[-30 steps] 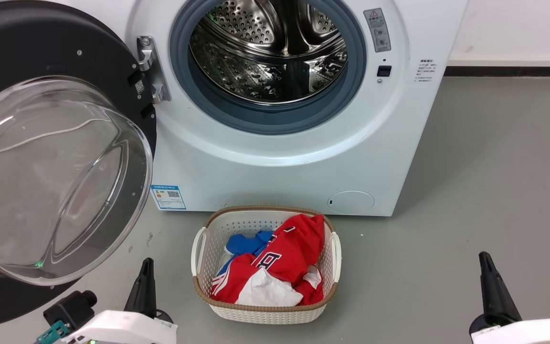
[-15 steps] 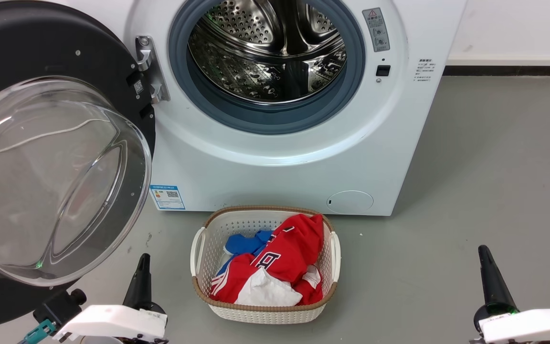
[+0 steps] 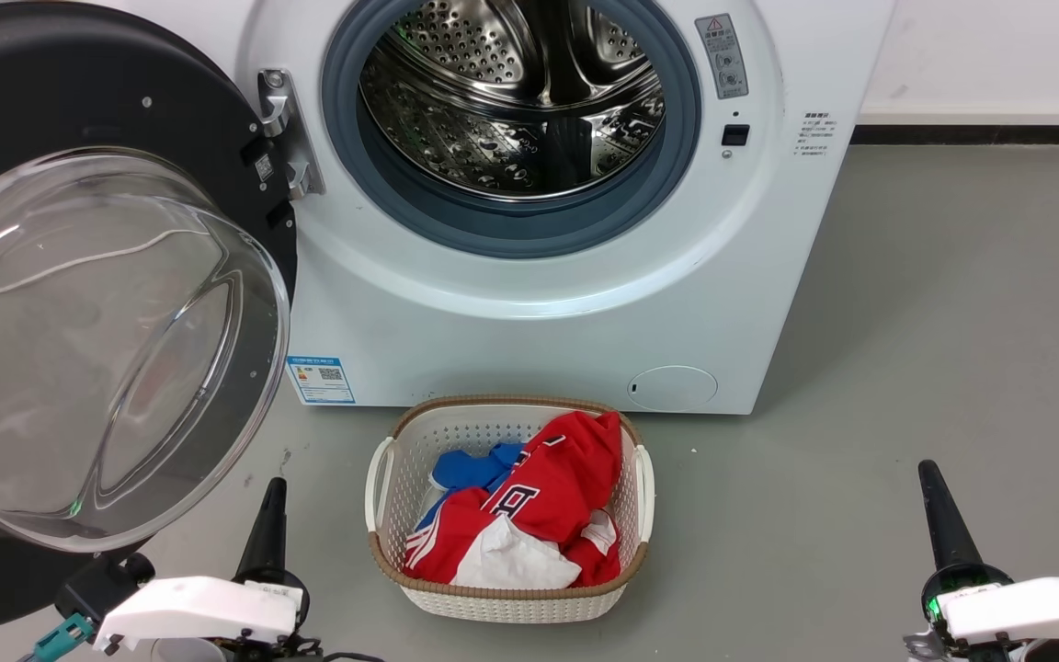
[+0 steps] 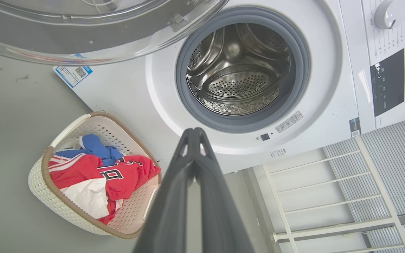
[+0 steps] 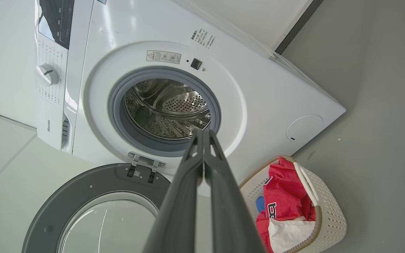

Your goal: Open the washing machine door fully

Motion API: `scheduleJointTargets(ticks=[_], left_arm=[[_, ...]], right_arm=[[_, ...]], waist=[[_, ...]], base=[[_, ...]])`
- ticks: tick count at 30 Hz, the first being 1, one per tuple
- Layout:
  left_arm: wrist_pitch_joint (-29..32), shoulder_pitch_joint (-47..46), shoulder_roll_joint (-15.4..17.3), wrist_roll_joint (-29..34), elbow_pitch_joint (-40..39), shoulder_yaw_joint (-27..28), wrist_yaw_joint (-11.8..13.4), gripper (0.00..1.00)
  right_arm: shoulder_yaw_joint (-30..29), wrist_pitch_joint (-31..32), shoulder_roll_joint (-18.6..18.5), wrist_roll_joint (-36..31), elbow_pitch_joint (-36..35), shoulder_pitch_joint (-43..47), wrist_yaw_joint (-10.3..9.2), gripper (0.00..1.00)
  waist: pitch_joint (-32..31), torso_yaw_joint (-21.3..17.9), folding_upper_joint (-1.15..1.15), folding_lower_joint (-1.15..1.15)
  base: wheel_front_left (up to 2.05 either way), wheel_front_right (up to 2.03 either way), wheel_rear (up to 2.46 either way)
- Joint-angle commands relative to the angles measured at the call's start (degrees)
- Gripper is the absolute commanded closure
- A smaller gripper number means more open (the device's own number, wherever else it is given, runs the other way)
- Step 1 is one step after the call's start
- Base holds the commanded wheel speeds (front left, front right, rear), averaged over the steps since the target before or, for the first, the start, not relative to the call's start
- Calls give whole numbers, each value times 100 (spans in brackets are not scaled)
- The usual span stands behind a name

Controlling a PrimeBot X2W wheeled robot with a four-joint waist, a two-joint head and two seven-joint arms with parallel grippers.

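Standing wide open, the door (image 3: pixel 111 303) takes the left of the head view, its glass bowl bulging toward the camera and its hinge (image 3: pixel 286 138) fixed just left of the drum (image 3: pixel 511 101) of the washer (image 3: pixel 539 313). The left gripper (image 3: pixel 272 496) sits at lower left, just below the bowl. The right gripper (image 3: pixel 929 478) sits at lower right, well apart from the door. Each wrist view shows the fingers pressed tip to tip, gripping nothing. The door looks heavy and rigid, swinging only on its hinge; its glossy black rim is probably slick and the glass breakable. Any further push belongs on the rim side farthest from the hinge, never the bowl. A basket (image 3: pixel 511 602) of clothes (image 3: pixel 539 515) stands before the washer.
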Motion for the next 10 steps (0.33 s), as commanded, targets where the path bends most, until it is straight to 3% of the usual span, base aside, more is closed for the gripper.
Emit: scheduleJointTargets(ticks=[1,10], left_arm=[[37,-148,5,-145,-29,36,-32,100],[173,-211,5,-689,10,98,-72,100]], right_arm=[[-13,27,-44,152,-6,-149,1,100],[-43,165,-41,688,94,-266,1,100]], waist=[[0,-1,0,0],[3,-12,0,0]], base=[[0,0,0],[0,0,0]])
